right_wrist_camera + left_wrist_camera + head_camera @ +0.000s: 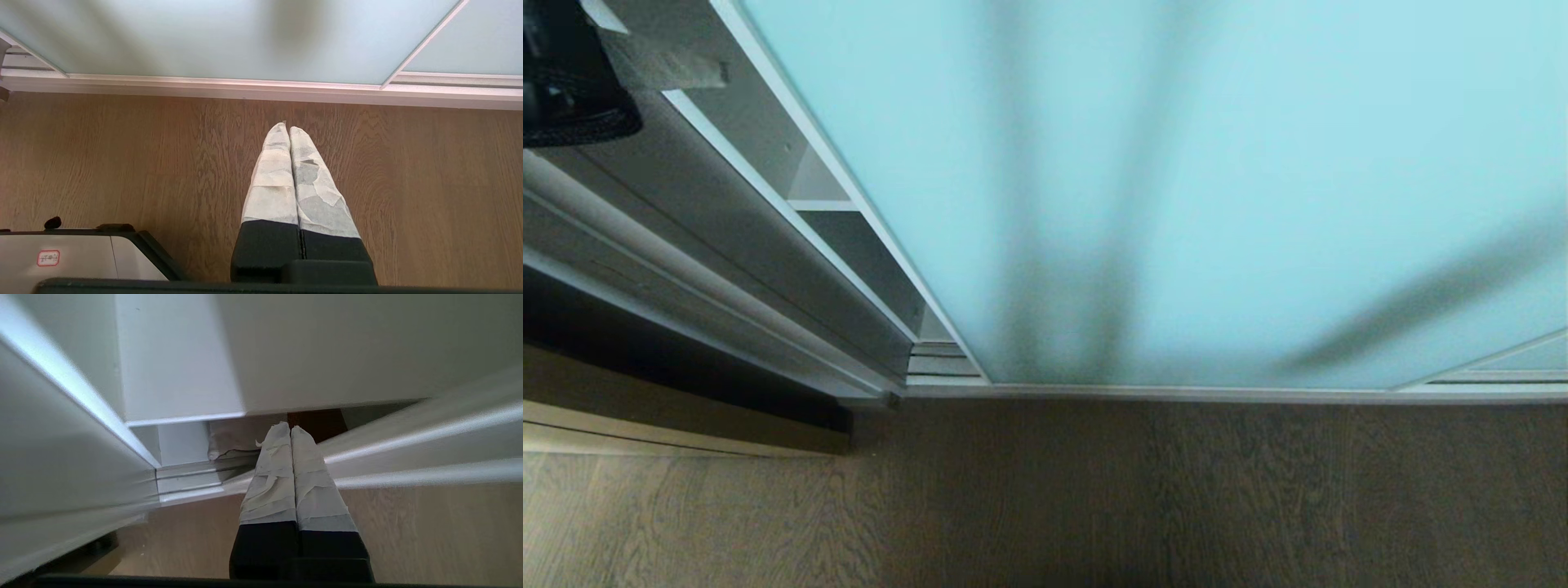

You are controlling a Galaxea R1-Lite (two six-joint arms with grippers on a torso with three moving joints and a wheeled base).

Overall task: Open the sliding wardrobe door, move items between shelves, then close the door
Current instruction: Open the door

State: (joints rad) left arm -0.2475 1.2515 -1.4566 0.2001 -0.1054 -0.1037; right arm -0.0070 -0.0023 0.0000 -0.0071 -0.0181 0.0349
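The sliding wardrobe door, frosted pale aqua glass in a silver frame, fills most of the head view. At its left edge a narrow gap shows white shelves. My left arm's dark body is at the top left corner. In the left wrist view my left gripper is shut and empty. It points into the gap between the wardrobe side and the door's frame. Under a shelf lies a cushion with cream and rust panels. My right gripper is shut and empty over the floor.
Brown wood-grain floor runs along the silver bottom track. A dark recess and tan strip lie left of the wardrobe. A second glass panel overlaps on the right. My base's grey corner sits beside the right gripper.
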